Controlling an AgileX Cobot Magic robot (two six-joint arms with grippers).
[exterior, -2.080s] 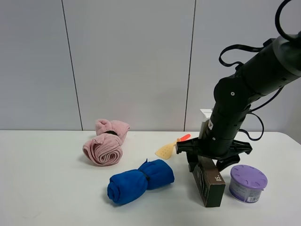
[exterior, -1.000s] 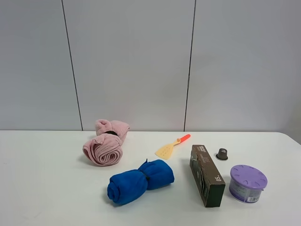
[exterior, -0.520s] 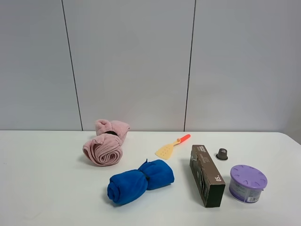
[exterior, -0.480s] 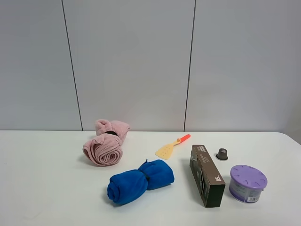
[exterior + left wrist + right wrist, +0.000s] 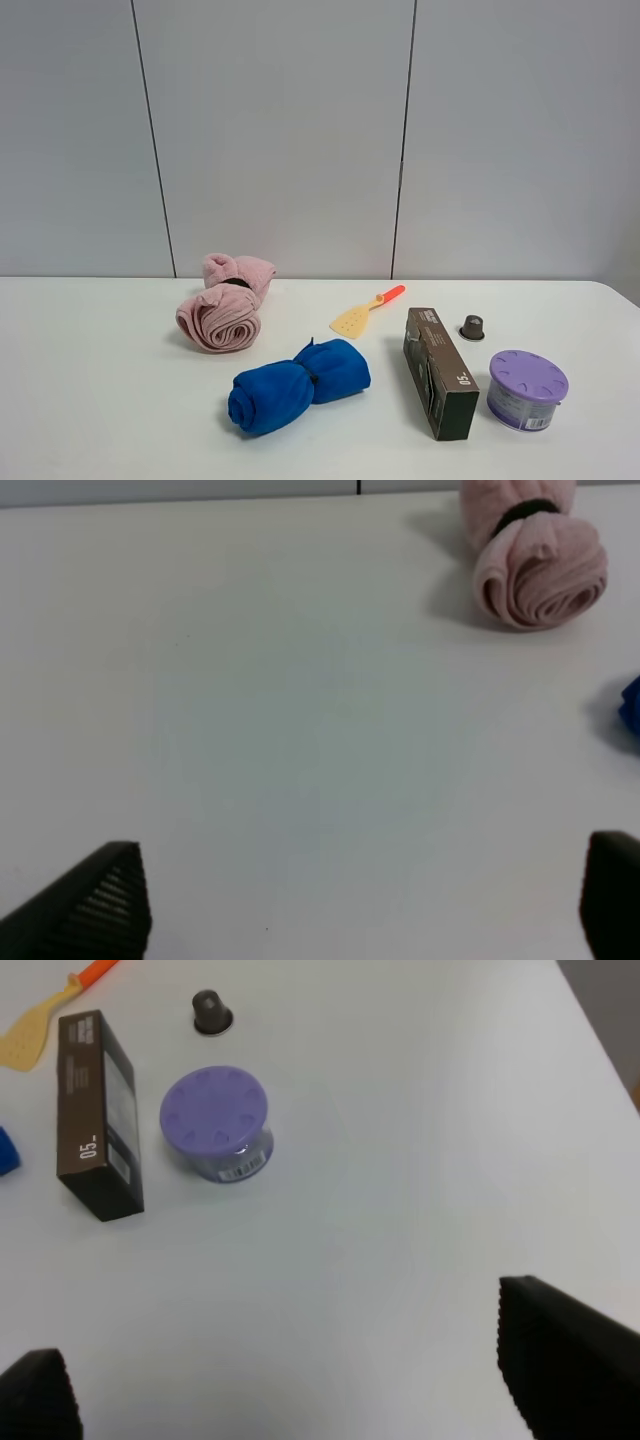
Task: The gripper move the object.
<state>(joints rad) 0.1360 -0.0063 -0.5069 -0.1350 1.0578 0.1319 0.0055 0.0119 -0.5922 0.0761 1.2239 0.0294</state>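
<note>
So the high camera isn't showing either arm at all, just the table (image 5: 100,400) with the stuff on it. The box (image 5: 440,372) is lying flat near the right side, sitting between the blue towel roll (image 5: 298,385) and the purple tub (image 5: 527,388), not touching either. Only the wrist views are picking up the hands. The left hand (image 5: 360,905) is showing two dark fingertips spread wide apart over bare table, nothing between them, with the pink towel (image 5: 537,562) further off. The right hand (image 5: 300,1385) is gaping open too, well apart from the box (image 5: 97,1115). That view is giving the best look at the print: "05" on the brown top. The small dark capsule (image 5: 210,1012) and yellow spatula (image 5: 35,1032) are sitting beyond it.
</note>
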